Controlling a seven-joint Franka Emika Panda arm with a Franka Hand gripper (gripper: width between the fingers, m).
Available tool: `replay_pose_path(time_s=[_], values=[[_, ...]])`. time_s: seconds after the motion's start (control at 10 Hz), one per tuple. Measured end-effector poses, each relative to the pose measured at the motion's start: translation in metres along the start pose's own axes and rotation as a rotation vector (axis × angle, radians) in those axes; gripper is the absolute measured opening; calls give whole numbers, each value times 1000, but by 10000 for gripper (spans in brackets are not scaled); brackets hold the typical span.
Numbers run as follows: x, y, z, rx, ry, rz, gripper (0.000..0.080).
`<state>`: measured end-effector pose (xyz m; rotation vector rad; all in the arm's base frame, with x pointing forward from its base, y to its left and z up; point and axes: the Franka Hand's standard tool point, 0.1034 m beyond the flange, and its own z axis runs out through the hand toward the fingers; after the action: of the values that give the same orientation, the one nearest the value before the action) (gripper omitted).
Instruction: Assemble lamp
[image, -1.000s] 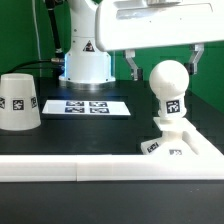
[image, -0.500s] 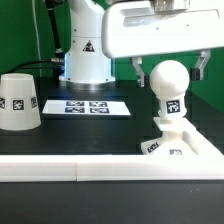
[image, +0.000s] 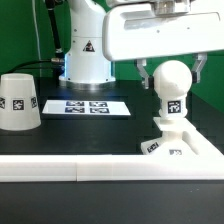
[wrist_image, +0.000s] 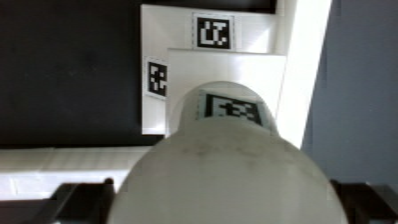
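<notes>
Your gripper (image: 172, 72) hung right over the bulb (image: 170, 92), jaws spread to either side of its ball head. They had closed in until the head stopped them, so I'd say it was pinching. The bulb stood upright on the base (image: 190, 142) at the exterior view's right, long axis vertical.

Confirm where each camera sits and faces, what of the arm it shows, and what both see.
Exterior view: off-arm, low in front of the border rail, facing across the table to the arm's pedestal; sees shade, marker board, bulb on base; shows pedestal and gripper straddling the bulb.
Wrist view: on the wrist, looking down along the bulb to the base; shows only the dark fingers flanking it.
Shared: bulb, base, gripper.
</notes>
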<state>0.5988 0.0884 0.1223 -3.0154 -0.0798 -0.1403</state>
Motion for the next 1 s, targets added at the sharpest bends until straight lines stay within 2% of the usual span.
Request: replay_pose_path(time_s=[0.4,0.6,1.0], values=[[-1,-3,-1,-3,11,103,576],[-3,-6,-1,-16,16,357,577],[-3,-5,0,-19,20,690,578]])
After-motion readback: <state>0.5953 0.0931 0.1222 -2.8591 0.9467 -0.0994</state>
